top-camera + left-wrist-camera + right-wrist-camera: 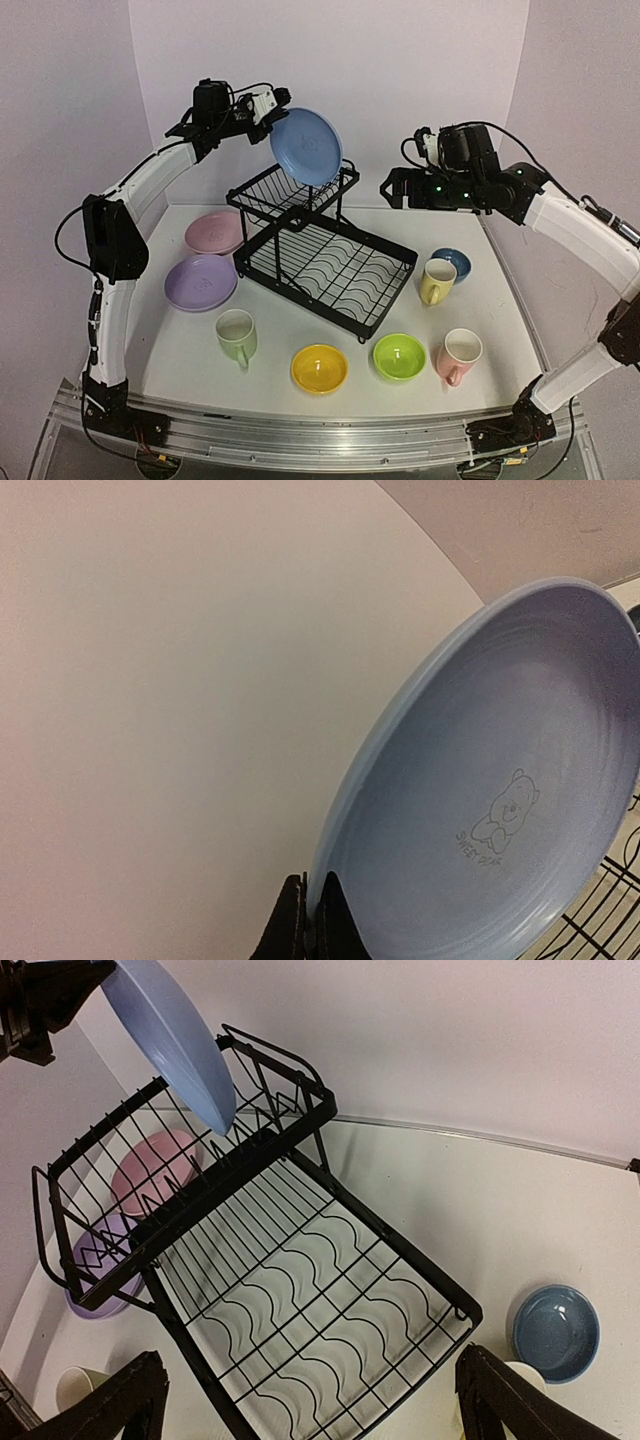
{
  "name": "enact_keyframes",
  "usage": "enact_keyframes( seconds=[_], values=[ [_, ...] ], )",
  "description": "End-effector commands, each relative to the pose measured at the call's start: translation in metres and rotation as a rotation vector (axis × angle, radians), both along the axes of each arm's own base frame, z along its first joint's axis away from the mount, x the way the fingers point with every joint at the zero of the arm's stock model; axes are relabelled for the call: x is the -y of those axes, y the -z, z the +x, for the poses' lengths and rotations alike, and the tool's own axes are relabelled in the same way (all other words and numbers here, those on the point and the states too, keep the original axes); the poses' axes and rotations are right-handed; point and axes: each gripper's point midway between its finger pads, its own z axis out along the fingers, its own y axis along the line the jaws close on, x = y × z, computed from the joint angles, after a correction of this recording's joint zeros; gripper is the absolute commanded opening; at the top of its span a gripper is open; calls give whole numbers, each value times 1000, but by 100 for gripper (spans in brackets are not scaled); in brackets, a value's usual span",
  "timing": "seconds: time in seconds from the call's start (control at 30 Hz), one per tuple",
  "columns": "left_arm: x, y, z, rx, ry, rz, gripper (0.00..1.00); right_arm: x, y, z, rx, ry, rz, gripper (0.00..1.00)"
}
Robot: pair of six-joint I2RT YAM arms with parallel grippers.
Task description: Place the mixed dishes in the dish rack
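Note:
My left gripper [268, 108] is shut on the rim of the blue plate [306, 146], which hangs on edge over the upper shelf of the black dish rack [325, 255]. In the left wrist view the fingertips [295, 905] pinch that plate [500, 780] at its lower rim. My right gripper [398, 188] hovers wide open, high to the right of the rack, holding nothing; its view looks down on the rack's lower tray [320, 1310] and the plate [170, 1030]. On the table lie the pink plate [213, 231], lavender plate [200, 281], and the mugs and bowls.
In front of the rack stand a green mug [237, 335], yellow bowl [319, 368], lime bowl [399, 356] and pink mug [459, 355]. To its right are a yellow mug [437, 281] and blue bowl [451, 263]. White walls close in at back and sides.

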Motion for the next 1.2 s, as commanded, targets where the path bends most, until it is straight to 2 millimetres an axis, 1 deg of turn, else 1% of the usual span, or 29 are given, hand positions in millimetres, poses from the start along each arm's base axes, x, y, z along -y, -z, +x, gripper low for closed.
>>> enact_keyframes(
  seconds=[0.0, 0.3, 0.6, 0.73, 0.8, 0.9, 1.0, 1.1, 1.17],
  values=[
    [4, -9, -3, 77, 11, 23, 0, -1, -13, 4, 36, -4, 18, 98],
    [12, 15, -8, 107, 55, 80, 0, -3, -11, 4, 34, -10, 17, 98],
    [10, 51, 2, 35, 22, 153, 0, -3, -6, 3, 18, -8, 22, 97],
    [8, 65, 2, 1, 11, 178, 0, -4, -6, 4, 16, -9, 25, 97],
    [8, 71, 0, -21, 19, 189, 0, -5, -5, 4, 14, -9, 26, 97],
    [8, 76, -4, -40, 34, 200, 0, -7, -4, 6, 8, -12, 29, 97],
    [7, 77, -2, -48, 22, 199, 1, -12, -4, 8, 2, -25, 39, 98],
    [6, 70, 0, -48, 10, 178, 11, -18, -3, 10, -8, -42, 51, 98],
    [6, 61, -3, -39, 15, 159, 19, -22, -4, 11, -11, -50, 58, 97]
  ],
)
